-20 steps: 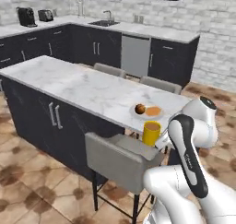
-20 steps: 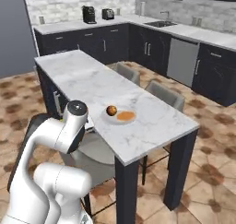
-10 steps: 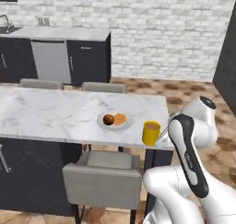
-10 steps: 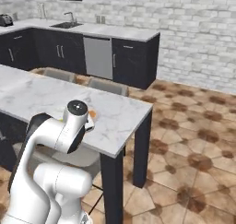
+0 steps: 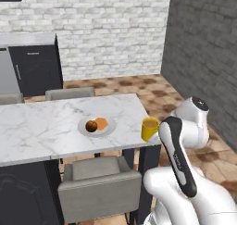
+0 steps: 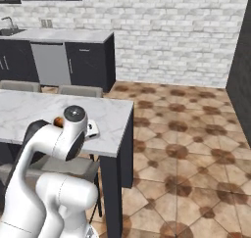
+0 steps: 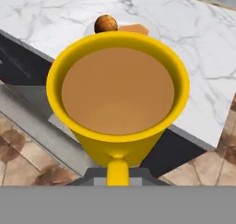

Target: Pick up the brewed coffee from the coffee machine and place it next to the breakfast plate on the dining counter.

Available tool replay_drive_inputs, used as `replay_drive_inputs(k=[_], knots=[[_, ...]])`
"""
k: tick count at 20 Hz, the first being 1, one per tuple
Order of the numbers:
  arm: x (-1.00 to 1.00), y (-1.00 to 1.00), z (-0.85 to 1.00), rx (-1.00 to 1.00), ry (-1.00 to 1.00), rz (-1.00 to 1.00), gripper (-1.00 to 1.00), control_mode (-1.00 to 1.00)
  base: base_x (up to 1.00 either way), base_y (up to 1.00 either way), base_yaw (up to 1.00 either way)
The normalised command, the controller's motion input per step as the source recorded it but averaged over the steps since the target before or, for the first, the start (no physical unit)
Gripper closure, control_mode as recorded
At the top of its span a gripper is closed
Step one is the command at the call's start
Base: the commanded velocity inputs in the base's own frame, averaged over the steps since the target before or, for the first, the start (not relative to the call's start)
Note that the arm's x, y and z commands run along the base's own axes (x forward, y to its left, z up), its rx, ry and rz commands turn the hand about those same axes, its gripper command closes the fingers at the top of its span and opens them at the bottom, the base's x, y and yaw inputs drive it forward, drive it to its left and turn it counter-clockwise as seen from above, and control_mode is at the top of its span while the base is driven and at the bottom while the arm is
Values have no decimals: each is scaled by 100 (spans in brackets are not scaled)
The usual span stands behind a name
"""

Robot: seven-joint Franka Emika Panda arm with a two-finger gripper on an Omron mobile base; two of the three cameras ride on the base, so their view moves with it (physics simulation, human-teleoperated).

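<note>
Yellow mug of brewed coffee (image 7: 118,98): you see it held by its handle in the closed gripper (image 7: 118,174), fingertips hidden beneath it, hanging at the dining counter (image 5: 55,127) edge, near the breakfast plate (image 5: 96,126). Plate mostly hidden behind the mug's rim in your hand view. No readable writing.

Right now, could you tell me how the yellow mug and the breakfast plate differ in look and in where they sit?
The yellow mug is tall, bright and filled with brown coffee; the breakfast plate is flat, pale grey and carries a brown ball and an orange piece. The mug is carried at the dining counter's edge, by its corner; the plate lies flat on the marble, further in. Both are round and hold breakfast.
</note>
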Motion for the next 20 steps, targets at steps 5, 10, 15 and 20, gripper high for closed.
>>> replay_drive_inputs(k=[5,10,15,20], knots=[[84,-9,0,0,1,-15,100,-100,0,0,0],[100,0,-8,0,7,0,100,-100,0,0,0],[100,1,-28,0,7,1,100,-100,0,0,0],[98,12,-39,0,10,1,100,-100,0,0,0]])
